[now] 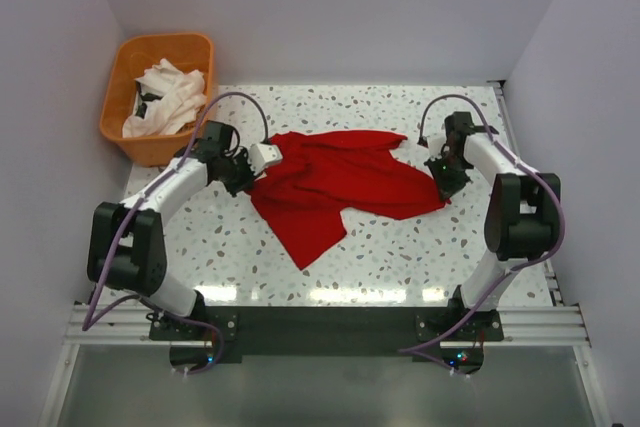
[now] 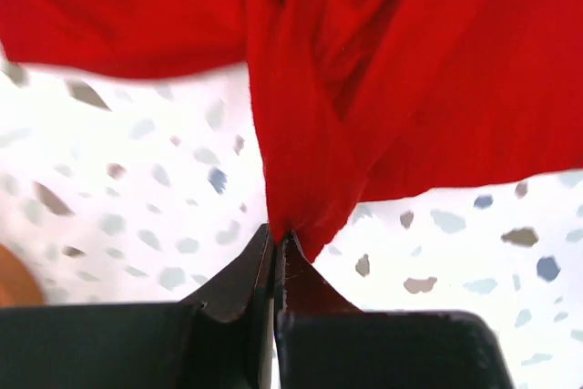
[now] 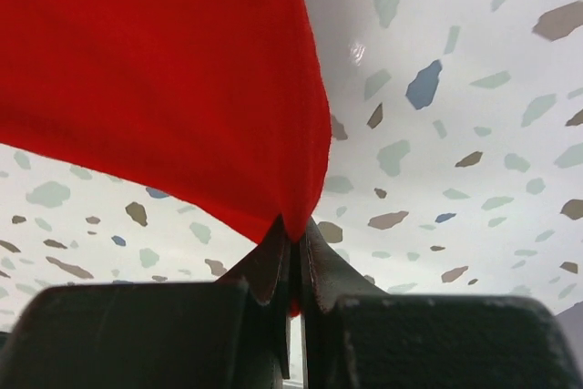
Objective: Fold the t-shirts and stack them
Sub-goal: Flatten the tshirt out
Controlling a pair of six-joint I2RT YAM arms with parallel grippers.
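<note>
- Two arms reach out from the near edge of the table (image 1: pixel 400 257), one on each side of the red shirt (image 1: pixel 340 182).
- On the left side, the left gripper (image 2: pixel 278 236) has its jaws pressed together on a bunched fold at the shirt's left edge. Its wrist view shows the cloth drawn into a narrow pleat that runs into the fingertips.
- On the right side, the right gripper (image 3: pixel 293 225) pinches a corner of the shirt's right edge. The cloth rises off the speckled top just ahead of the fingers.
- Between the two grippers, the red shirt lies crumpled and unfolded mid-table, with one flap trailing toward the near side.
- Step in hand, as I judge it: both ends are gripped, to spread the shirt flat before the first fold.
- Next move probably calls for both arms to rise and pull apart evenly, so the cloth hangs straight and neither pinch slips.
- Farther back on the left, the orange basket (image 1: pixel 165 39) holds the white shirts (image 1: pixel 170 97) in a loose heap, not yet folded.
</note>
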